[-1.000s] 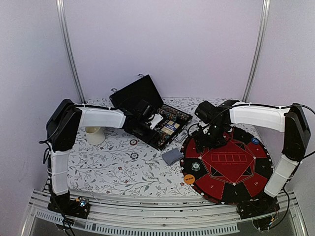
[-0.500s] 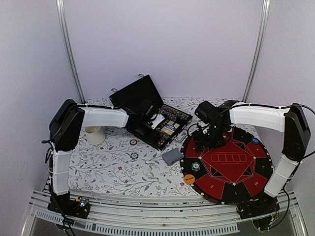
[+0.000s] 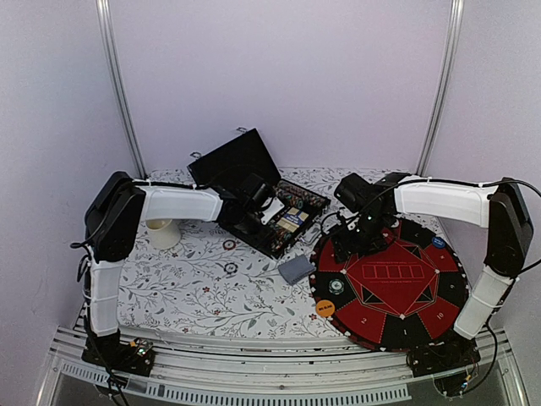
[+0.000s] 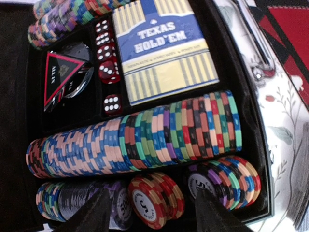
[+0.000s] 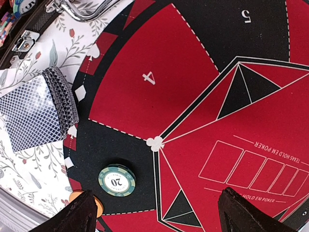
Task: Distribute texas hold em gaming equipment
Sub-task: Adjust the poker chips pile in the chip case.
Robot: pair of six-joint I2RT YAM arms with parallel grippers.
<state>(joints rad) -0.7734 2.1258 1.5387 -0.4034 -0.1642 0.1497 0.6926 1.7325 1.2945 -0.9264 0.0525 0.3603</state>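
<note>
The open black case (image 3: 297, 227) holds rows of multi-coloured poker chips (image 4: 145, 137), a blue Texas Hold'em card box (image 4: 161, 46) and red dice (image 4: 108, 70). My left gripper (image 4: 153, 208) reaches into the case with its jaws open. They stand either side of a short stack of red chips (image 4: 155, 195), with a gap on both sides. My right gripper (image 5: 157, 203) hangs open and empty over the red and black round poker mat (image 5: 193, 87). A green chip marked 20 (image 5: 116, 181) and an orange button disc (image 5: 98, 205) lie on the mat by its left finger.
A deck of grey-blue cards (image 5: 38, 108) lies at the mat's left rim, seen also in the top view as the deck (image 3: 296, 269). A blue button disc (image 3: 438, 242) sits on the mat's far right. A cream cup (image 3: 162, 233) stands at the left. Two loose chips (image 3: 230, 268) lie on the flowered cloth.
My left gripper is still in the case and its jaws have narrowed slightly. The right arm has stayed still.
</note>
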